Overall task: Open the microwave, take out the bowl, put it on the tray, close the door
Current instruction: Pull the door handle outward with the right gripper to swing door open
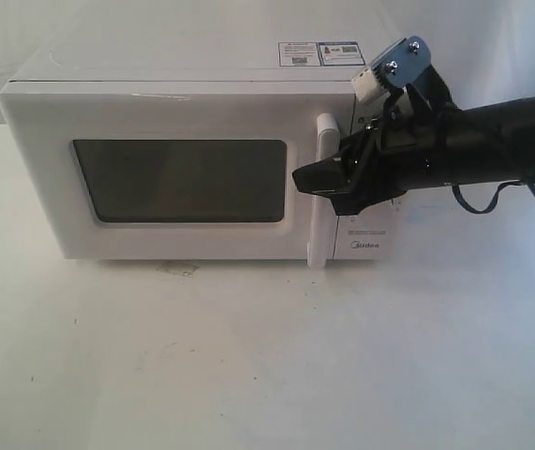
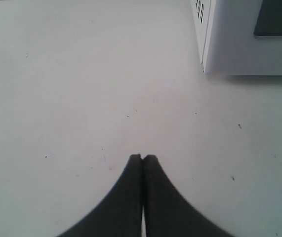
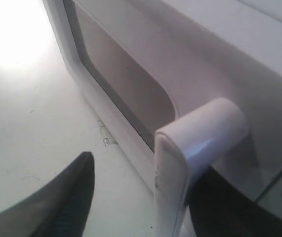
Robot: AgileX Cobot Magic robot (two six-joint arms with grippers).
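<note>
Exterior view, one microwave, one shut door, one handle

White microwave with a white door. Its window is dark grey and its bar handle glossy white. Stickers on the microwave's top are white with blue and black print. The brand lettering low on its front is grey, and its side carries a grid of dark vent holes. Right gripper and left gripper are black. The table under the microwave is off-white with dark specks and a faint brownish stain.
</note>
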